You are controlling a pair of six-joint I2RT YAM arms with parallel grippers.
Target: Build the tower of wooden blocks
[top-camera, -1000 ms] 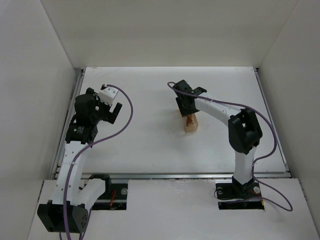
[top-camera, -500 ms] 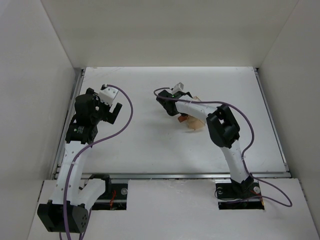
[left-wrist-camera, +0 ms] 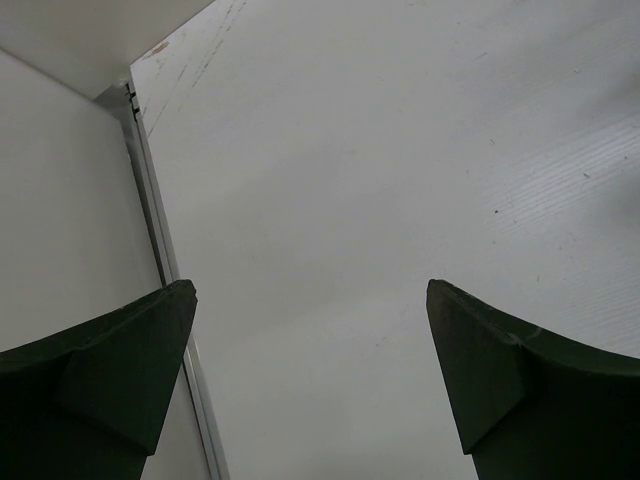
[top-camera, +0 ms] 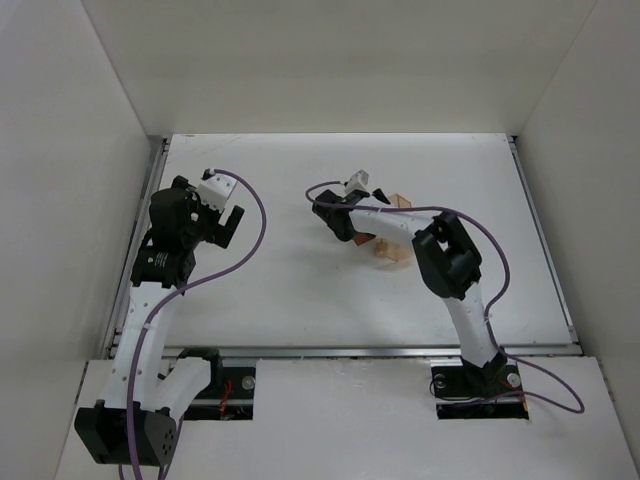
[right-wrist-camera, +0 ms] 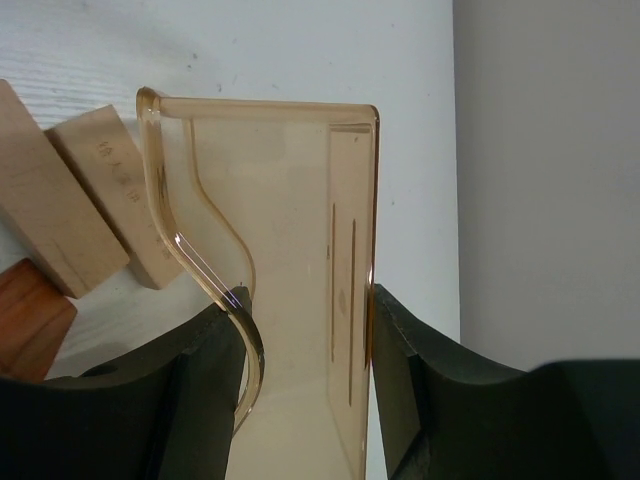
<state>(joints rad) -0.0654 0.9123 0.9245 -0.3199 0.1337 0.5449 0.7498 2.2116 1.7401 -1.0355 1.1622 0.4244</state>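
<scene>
My right gripper [top-camera: 378, 194] [right-wrist-camera: 308, 300] is shut on a clear amber plastic box [right-wrist-camera: 290, 200], gripping its two side walls; the box looks empty. In the top view the box [top-camera: 399, 201] sticks out to the right of the fingers, above the table. Two pale tan wood blocks [right-wrist-camera: 95, 195] lie side by side on the table just left of the box, with a reddish-brown block [right-wrist-camera: 30, 315] beside them. From above, the blocks [top-camera: 386, 248] lie under my right forearm. My left gripper [top-camera: 226, 224] [left-wrist-camera: 310, 380] is open and empty, far to the left.
White walls close the table on the left, back and right. A metal rail [left-wrist-camera: 160, 230] runs along the left edge, close to my left gripper. A purple cable [top-camera: 255, 215] loops beside the left arm.
My right wrist has shifted a little and turned partway, carrying the clear box up and off the wood blocks, which now lie bare on the table. The left arm has not moved.
</scene>
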